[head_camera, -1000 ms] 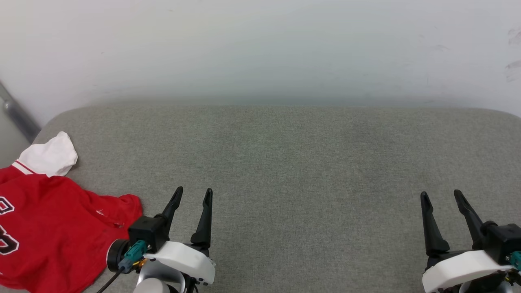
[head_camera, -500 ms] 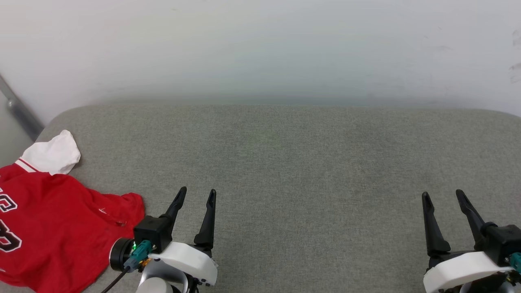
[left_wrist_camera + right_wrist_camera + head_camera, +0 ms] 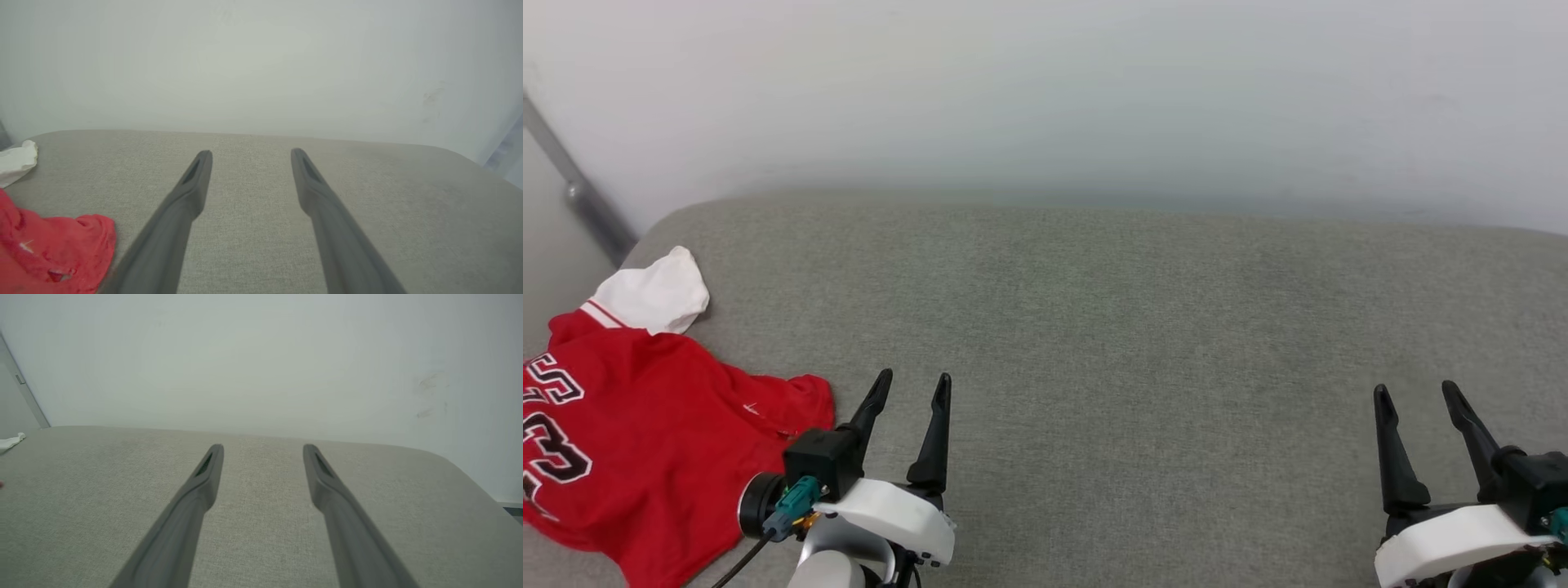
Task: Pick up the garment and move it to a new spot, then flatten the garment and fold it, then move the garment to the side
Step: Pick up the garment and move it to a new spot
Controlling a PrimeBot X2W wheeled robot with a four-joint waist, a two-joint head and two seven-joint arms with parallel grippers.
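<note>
The garment (image 3: 654,433), a red jersey with a white sleeve (image 3: 654,292) and black white-outlined lettering, lies crumpled at the left end of the grey padded surface (image 3: 1143,327). Part of it runs off the head view's left edge. My left gripper (image 3: 912,381) hovers open just right of the garment's red hem, with nothing between its fingers. In the left wrist view the garment's red cloth (image 3: 53,249) bunches at the lower left beside the open left gripper (image 3: 250,153). My right gripper (image 3: 1415,390) stands open far to the right; in its wrist view the right gripper (image 3: 263,447) is over bare fabric.
A pale wall (image 3: 1045,98) rises directly behind the padded surface. A grey metal bar (image 3: 580,196) leans at the far left corner. The surface's rounded back corners show at left and right.
The head camera has turned left, so the garment sits further into the view and more of its lettering shows. Both grippers stay open in the same pose.
</note>
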